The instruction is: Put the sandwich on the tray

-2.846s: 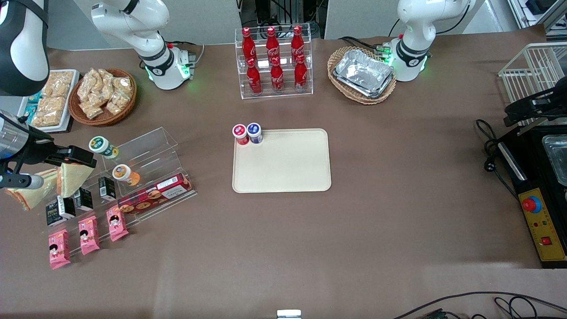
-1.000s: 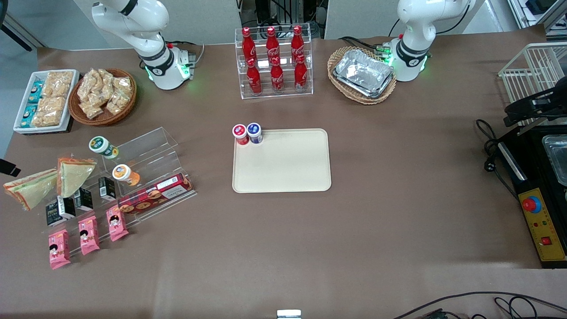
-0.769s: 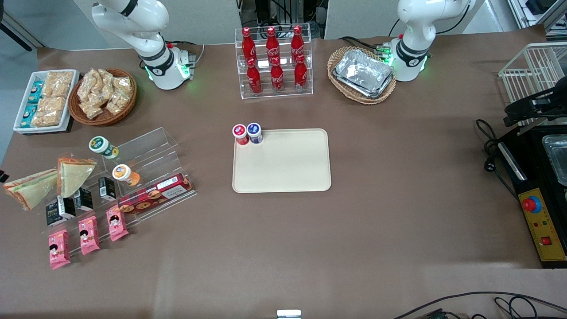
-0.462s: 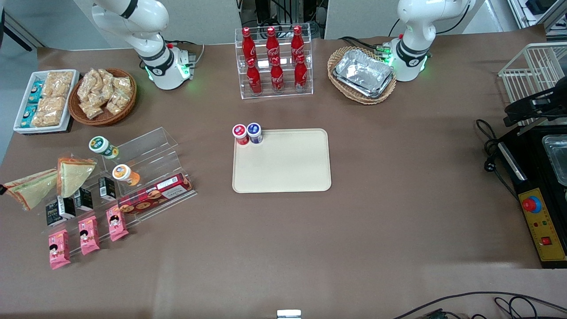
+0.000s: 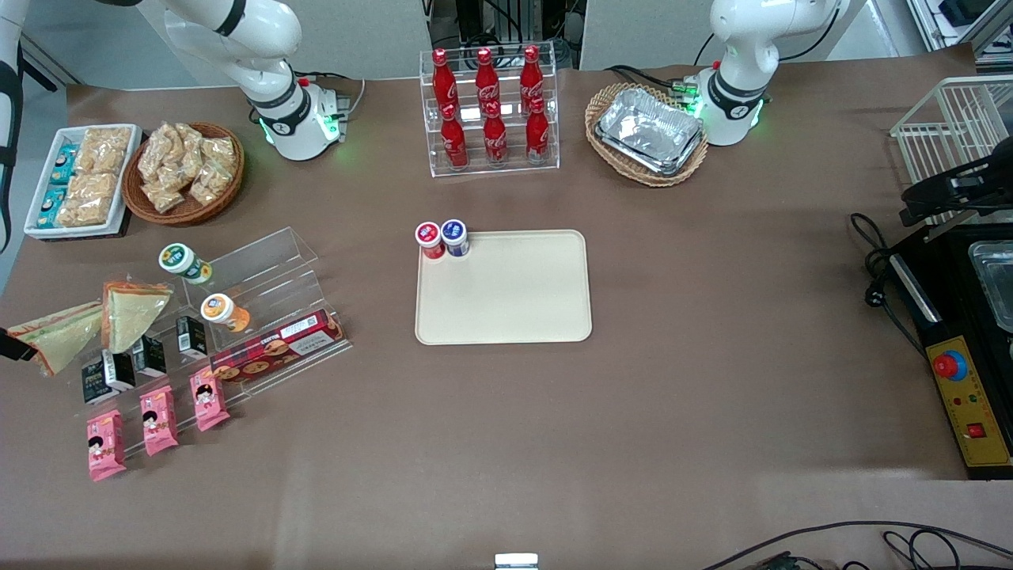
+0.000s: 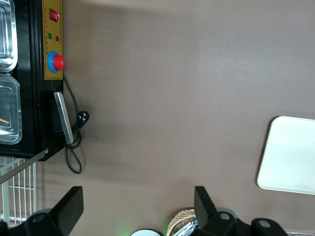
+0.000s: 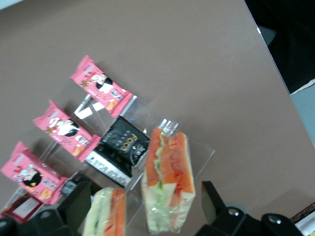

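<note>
Spread wide and holding nothing, our jaws frame one wrapped sandwich (image 7: 169, 179) in the right wrist view: the two dark fingers (image 7: 210, 199) stand on either side of it, with clear space between each finger and the plastic wrap. In the front view only a dark tip of our gripper (image 5: 14, 349) shows at the working arm's end of the table, just beside that same sandwich (image 5: 54, 336), which lies against the clear acrylic display stand (image 5: 261, 273). A second sandwich (image 5: 130, 312) leans just beside the first, slightly nearer the tray, and small black boxes (image 7: 124, 142) and pink snack packets (image 7: 96, 84) crowd the stand close by. The tray (image 5: 506, 305) sits well apart toward the middle of the table, bare except for two small capped jars (image 5: 442, 237) at one corner. We judge that we are in the approach step, lining up over the sandwich before any grasp. Next we need to descend until the fingers straddle the wedge across its bread faces, keeping clear of the neighbouring sandwich and the stand's edge, then close gently so the soft bread is not crushed, lift it free, and carry it over to the open part of the tray.
</note>
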